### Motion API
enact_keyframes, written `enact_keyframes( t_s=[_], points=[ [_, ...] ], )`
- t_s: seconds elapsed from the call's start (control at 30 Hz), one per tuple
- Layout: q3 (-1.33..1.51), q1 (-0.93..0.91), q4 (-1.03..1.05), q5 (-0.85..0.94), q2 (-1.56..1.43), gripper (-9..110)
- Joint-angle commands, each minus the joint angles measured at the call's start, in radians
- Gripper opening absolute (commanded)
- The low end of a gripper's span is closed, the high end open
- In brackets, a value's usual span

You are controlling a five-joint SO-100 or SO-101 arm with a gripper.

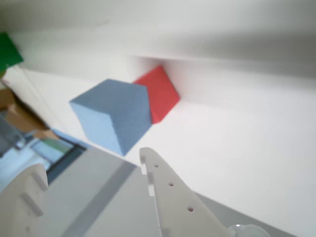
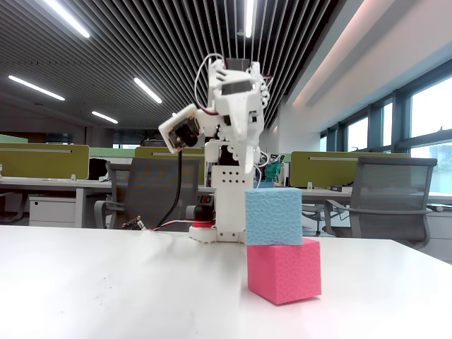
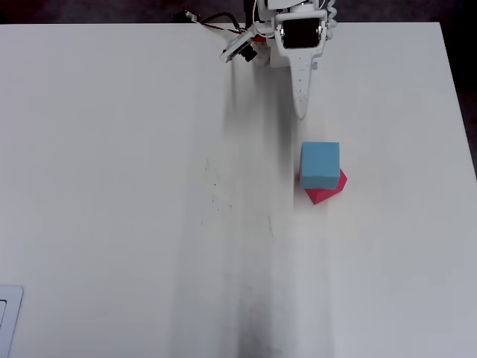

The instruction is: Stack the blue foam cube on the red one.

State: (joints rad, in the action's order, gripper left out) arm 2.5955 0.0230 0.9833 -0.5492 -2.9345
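Count on counter [image 3: 112, 186]: foam cubes, 2 total – 1 blue foam cube [image 3: 320, 165], 1 red one [image 3: 326, 192]. Robot arms: 1 [image 2: 227, 141], carrying 1 end effector [image 3: 301, 112] with 2 fingers. One further item on the white surface, pale and flat, at a corner

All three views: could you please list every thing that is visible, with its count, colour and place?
Light blue foam cube: one, sky blue, resting on top of the pink-red cube, turned at an angle to it in the overhead view.
Pink-red foam cube: one, pinkish red, on the table beneath the blue cube.
White table: one, white, under everything.
Office chairs: at least two, grey, behind the table in the fixed view.
Desk partitions: several, olive green, in the background.
Ceiling lights: several, white strips, overhead.
Robot arm: one, white, at the far table edge, raised.
Gripper: one, white, open, apart from the cubes, holding nothing.
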Motion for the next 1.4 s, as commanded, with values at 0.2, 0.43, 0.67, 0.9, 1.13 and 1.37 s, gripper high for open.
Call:
enact_keyframes(
  t_s=[0.2, 0.43, 0.67, 0.9, 1.13, 1.37],
  points=[
    [0.166, 0.026, -0.035, 0.060, -0.184, 22],
    [0.233, 0.038, -0.034, 0.063, -0.247, 21],
    [0.270, 0.038, -0.034, 0.063, -0.247, 18],
    [0.281, 0.038, -0.041, 0.064, -0.247, 18],
    [0.279, 0.038, -0.028, 0.066, -0.247, 17],
    [0.278, 0.031, -0.021, 0.061, -0.247, 15]
  ],
)
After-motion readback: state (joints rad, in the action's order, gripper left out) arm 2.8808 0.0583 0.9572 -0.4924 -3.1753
